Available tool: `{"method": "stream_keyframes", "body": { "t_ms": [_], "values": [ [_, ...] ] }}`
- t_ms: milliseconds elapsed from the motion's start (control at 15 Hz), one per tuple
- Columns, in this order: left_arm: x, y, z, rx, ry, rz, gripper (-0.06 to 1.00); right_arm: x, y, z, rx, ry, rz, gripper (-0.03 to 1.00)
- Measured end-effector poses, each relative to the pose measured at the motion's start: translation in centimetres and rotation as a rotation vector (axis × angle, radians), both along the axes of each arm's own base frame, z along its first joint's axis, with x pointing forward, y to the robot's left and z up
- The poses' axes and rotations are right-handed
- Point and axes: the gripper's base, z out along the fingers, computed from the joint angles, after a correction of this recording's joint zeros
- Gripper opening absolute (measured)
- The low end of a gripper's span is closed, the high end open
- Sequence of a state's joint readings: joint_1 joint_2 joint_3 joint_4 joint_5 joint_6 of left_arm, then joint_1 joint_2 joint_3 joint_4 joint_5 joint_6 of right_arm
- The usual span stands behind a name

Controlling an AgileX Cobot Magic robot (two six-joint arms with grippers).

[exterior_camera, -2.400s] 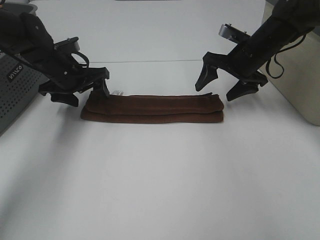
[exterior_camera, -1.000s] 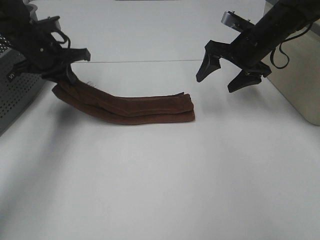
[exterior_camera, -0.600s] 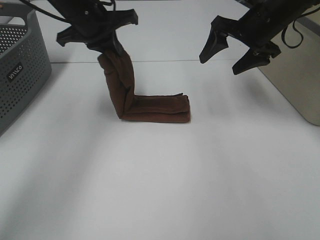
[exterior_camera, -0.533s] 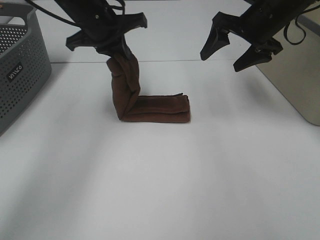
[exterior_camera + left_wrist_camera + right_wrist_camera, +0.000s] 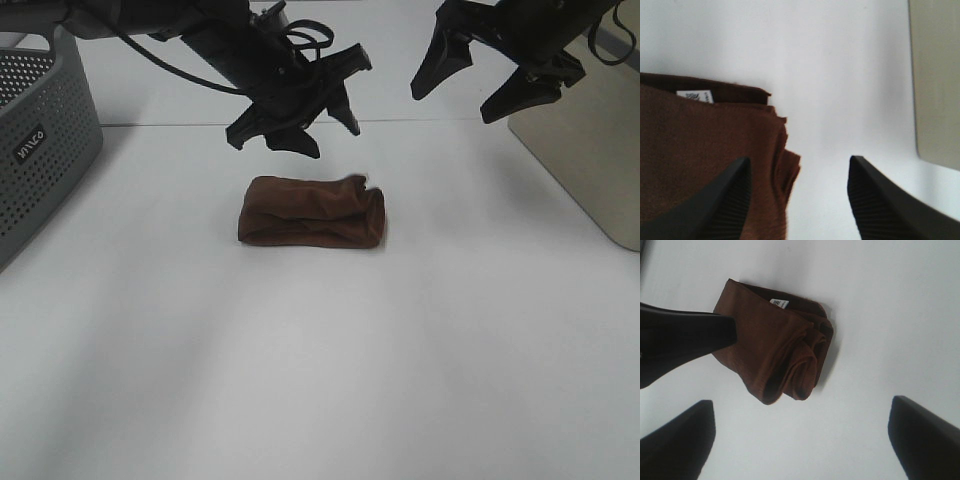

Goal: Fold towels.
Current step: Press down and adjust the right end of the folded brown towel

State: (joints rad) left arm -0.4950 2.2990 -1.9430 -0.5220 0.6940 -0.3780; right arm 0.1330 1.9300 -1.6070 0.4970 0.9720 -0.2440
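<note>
The dark reddish-brown towel (image 5: 312, 212) lies folded into a short thick bundle on the white table (image 5: 320, 380). My left gripper (image 5: 327, 135) hovers open just above and behind it, holding nothing. The left wrist view shows the towel (image 5: 705, 150) with its white tag (image 5: 695, 96) below the open left gripper (image 5: 800, 200). My right gripper (image 5: 455, 100) is open and empty, raised high to the right of the towel. The right wrist view shows the towel (image 5: 775, 355) from above, with the right gripper (image 5: 800, 440) well clear of it.
A grey perforated basket (image 5: 40, 130) stands at the left edge of the table. A beige box (image 5: 590, 150) stands at the right edge and also shows in the left wrist view (image 5: 935, 80). A finger of the left gripper (image 5: 680, 340) shows in the right wrist view.
My left gripper lifted the towel's left end, carried it over to the right, laid it on the other half and let go. The right gripper rose a little, staying open.
</note>
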Motion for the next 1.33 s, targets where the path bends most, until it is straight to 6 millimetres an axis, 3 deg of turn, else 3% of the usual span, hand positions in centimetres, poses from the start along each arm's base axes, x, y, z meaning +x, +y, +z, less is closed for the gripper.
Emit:
{"method": "stream_keyframes", "body": {
  "t_ms": [200,467,733,867,1000,1133,1333],
  "values": [
    [0.4,0.1,0.5,-0.040,-0.021,0.030,0.58,-0.1,0.1,0.0,0.014,0.011,0.001,0.88],
    [2.1,4.4,2.6,0.065,-0.135,0.025,0.58,0.3,1.9,-0.4,0.215,0.049,0.007,0.88],
    [3.4,9.8,4.7,0.129,-0.182,0.054,0.58,0.0,8.5,-4.4,0.399,0.121,0.181,0.87],
    [3.6,10.9,4.6,0.151,-0.162,0.056,0.58,-0.3,11.4,-6.8,0.469,0.163,0.230,0.87],
    [3.5,11.0,4.4,0.165,-0.151,0.044,0.58,0.2,11.6,-9.9,0.483,0.223,0.201,0.86],
    [3.5,11.0,4.4,0.167,-0.149,0.043,0.58,1.1,10.4,-12.5,0.461,0.253,0.147,0.86],
    [3.5,11.0,4.4,0.169,-0.151,0.040,0.58,2.2,7.9,-14.4,0.373,0.265,0.042,0.86]
  ]
}}
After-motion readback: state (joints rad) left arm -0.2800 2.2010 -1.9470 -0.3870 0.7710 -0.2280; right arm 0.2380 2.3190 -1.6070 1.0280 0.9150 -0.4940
